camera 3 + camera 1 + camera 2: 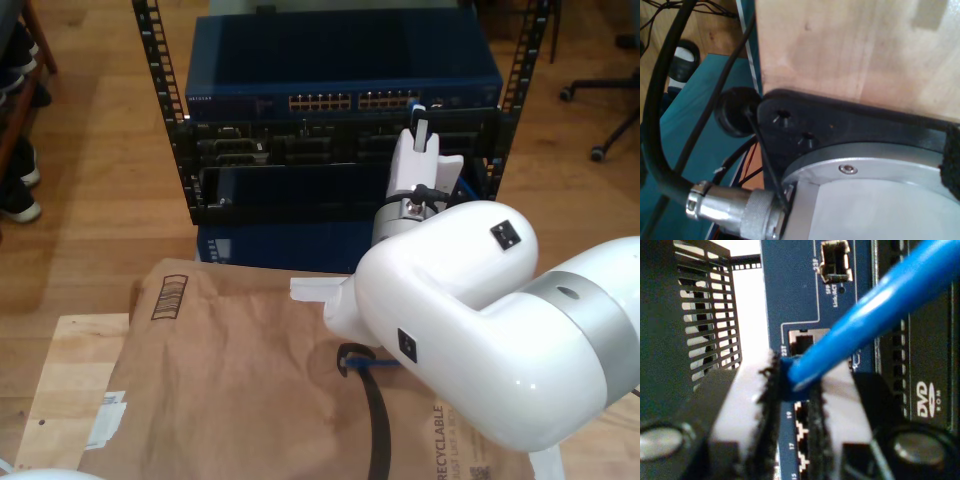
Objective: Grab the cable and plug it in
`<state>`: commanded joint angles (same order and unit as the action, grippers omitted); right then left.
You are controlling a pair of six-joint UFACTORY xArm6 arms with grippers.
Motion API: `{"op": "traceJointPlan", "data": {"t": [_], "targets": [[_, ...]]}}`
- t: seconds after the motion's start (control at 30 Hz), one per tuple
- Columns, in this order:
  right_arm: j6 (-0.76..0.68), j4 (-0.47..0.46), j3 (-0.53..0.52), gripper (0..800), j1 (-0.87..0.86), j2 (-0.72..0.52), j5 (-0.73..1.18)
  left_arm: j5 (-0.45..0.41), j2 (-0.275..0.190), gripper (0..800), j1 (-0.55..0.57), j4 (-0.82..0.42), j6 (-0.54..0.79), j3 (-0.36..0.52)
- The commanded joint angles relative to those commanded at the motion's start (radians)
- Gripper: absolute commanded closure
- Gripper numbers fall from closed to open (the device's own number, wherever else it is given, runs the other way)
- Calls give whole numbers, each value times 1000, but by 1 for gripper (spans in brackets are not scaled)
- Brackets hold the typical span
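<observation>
up close, my second gripper [797,390] is clenched on the cable [875,315], just before the switch [790,285] ports. my first gripper is open.

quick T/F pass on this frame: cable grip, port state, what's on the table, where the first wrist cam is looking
1. My second gripper is shut on the blue Ethernet cable. True.
2. The cable hangs loose, ungripped. False: it is pinched between the pads.
3. The network switch is red. False: blue.
4. Brown paper covers the table. True.
5. The first wrist view looks at the switch ports. False: it looks at a black base plate and a metal connector.
</observation>
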<state>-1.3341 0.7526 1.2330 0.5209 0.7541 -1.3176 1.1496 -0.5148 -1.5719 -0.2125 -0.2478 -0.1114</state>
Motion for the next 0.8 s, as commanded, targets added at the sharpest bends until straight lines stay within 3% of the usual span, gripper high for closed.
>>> {"op": "traceJointPlan", "data": {"t": [0.8], "targets": [[0,-3,35,800,-15,21,0,0,0,1,0,0,0,0]]}}
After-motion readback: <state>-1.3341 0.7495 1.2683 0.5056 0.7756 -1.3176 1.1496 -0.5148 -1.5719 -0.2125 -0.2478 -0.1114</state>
